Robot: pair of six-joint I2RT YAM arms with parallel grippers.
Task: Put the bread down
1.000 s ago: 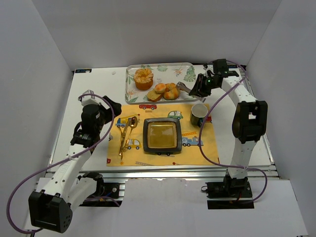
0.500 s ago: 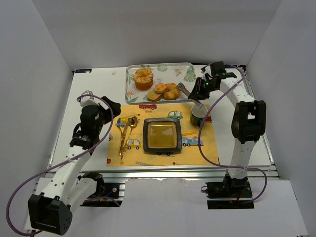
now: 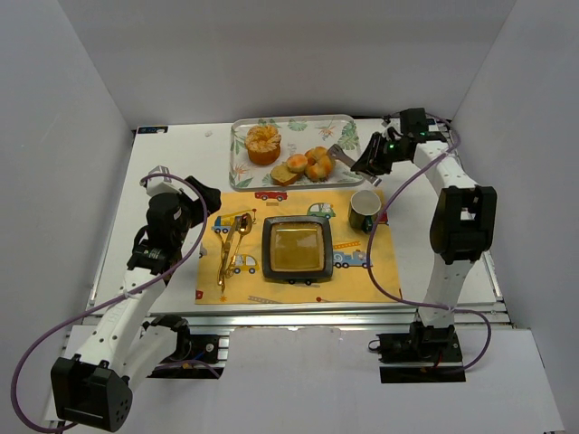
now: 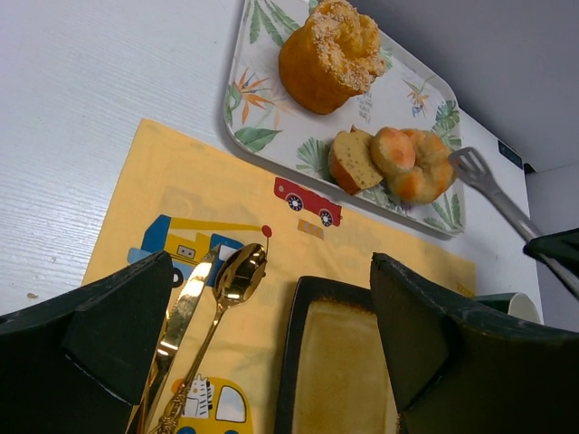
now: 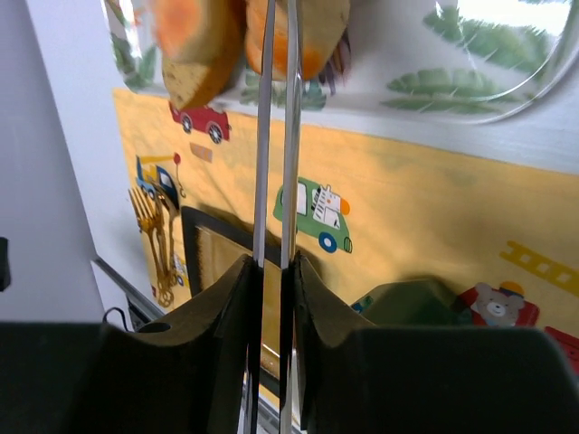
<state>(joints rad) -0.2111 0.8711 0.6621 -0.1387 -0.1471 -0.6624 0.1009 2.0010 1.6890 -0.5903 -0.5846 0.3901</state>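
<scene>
Right wrist: your right gripper (image 5: 271, 271) is clamping tongs (image 5: 291, 136) beside the bread (image 4: 412, 165) at the tray's (image 4: 237, 99) right end; left gripper (image 4: 267, 316) is gaping, empty.

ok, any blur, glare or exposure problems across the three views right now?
Right wrist: the rolls at the top edge are blurred, while the placemat print is in focus; there is bright glare on the tray. Left wrist: sharp, with a small highlight on the gold spoon; the left gripper's fingers are nearly black. Top external: even light, soft shadows, no blur.
</scene>
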